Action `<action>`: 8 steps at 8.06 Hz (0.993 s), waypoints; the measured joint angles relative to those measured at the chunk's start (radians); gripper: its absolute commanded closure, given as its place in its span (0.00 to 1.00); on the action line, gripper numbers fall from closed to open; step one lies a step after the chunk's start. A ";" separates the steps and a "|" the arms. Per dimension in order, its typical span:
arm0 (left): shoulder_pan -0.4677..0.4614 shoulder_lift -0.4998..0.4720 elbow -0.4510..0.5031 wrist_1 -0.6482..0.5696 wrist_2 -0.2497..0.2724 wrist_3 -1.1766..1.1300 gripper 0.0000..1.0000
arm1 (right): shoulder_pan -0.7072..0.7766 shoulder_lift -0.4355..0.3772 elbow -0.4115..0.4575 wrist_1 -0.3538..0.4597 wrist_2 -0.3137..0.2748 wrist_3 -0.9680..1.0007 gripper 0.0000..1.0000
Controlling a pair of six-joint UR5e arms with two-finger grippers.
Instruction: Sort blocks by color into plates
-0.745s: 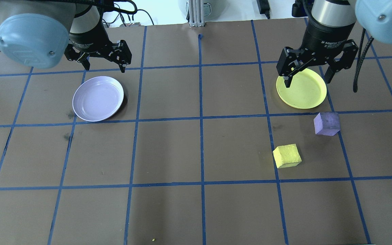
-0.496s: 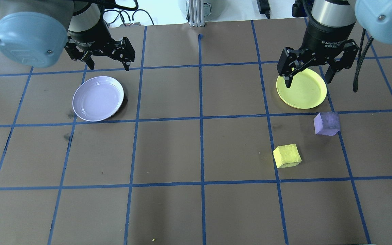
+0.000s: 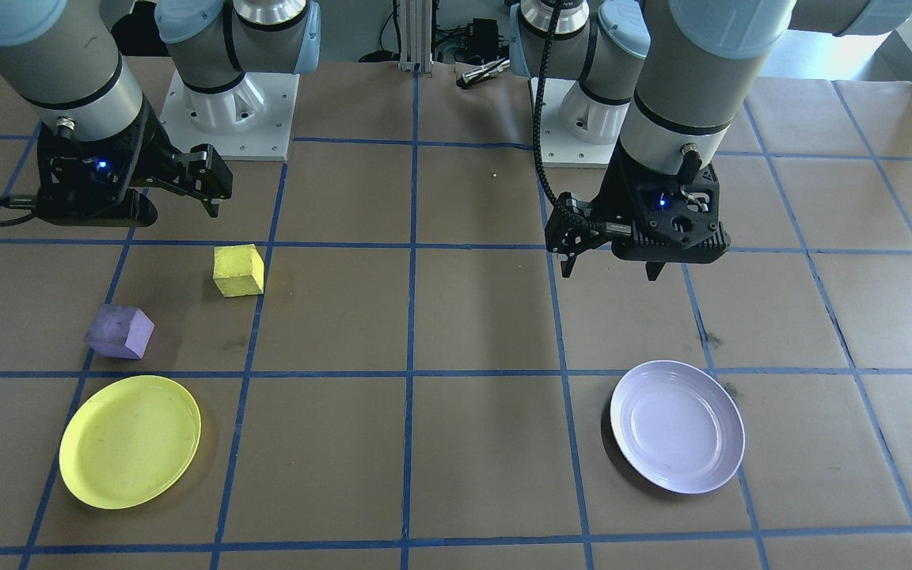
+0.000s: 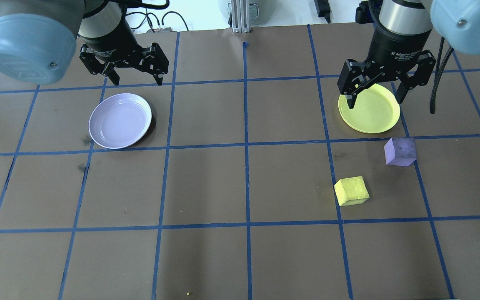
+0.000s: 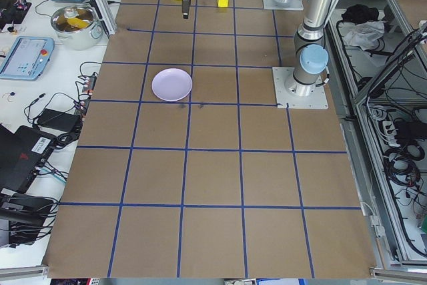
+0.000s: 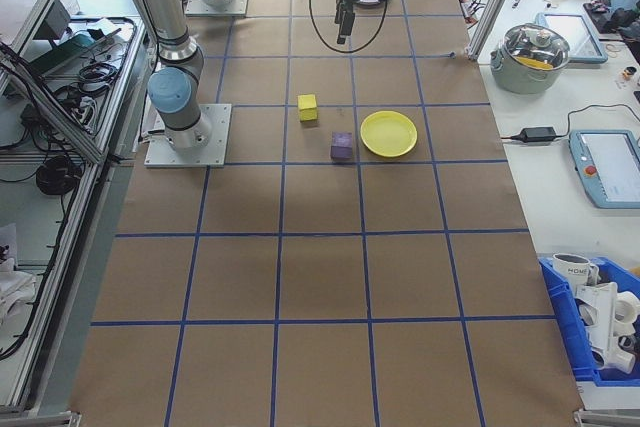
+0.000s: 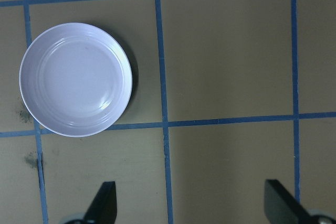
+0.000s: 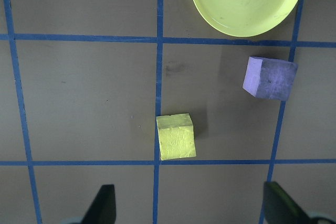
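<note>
So nothing is sorted yet: both plates are bare and both blocks sit on the desk [image 4: 206,183].

State, overhead view:
- Yellow block [image 4: 351,191] is lower right of centre, lying across a blue tape line [image 4: 338,208].
- Purple block [image 4: 399,151] is up and right of it, just below the yellow plate [image 4: 369,109] and near but apart from its rim.
- Lavender plate [image 4: 120,121] is upper left, well apart from both blocks.
- Right claw [image 4: 375,95] is spread wide and carrying nothing, above the yellow plate's top edge.
- Left claw [image 4: 136,77] is spread and carrying nothing too, above the lavender plate.

Risks as I see them:
1. Purple block is so close to the yellow plate that a descent with fingers this wide could clip the rim and skid or tip the plate. It also sits rotated against the grid, so an unaligned wrist closes on corners and the block twists out.
2. Both blocks are on the right arm's side and the purple one belongs far left. That means a long carry or a reach-across by the left arm, so there's arm collision risk if both move into the right half together.
3. The blocks look foam-like; over-squeeze and one may spring out, or cling to a pad on release and drop outside the plate.
4. Colour mix-up is easy: the nearest plate to the purple block is the wrong one.
5. The plates look light and glossy, so a drop from height could bounce out.
</note>
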 measured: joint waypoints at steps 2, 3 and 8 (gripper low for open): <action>0.000 0.007 -0.004 -0.008 -0.001 0.000 0.00 | 0.000 0.002 0.009 0.001 0.004 0.001 0.00; 0.001 0.007 -0.005 -0.009 -0.001 0.000 0.00 | 0.000 0.004 0.018 -0.005 0.004 0.001 0.00; 0.001 0.005 -0.008 -0.008 -0.004 0.000 0.00 | -0.009 0.067 0.182 -0.201 -0.008 -0.005 0.00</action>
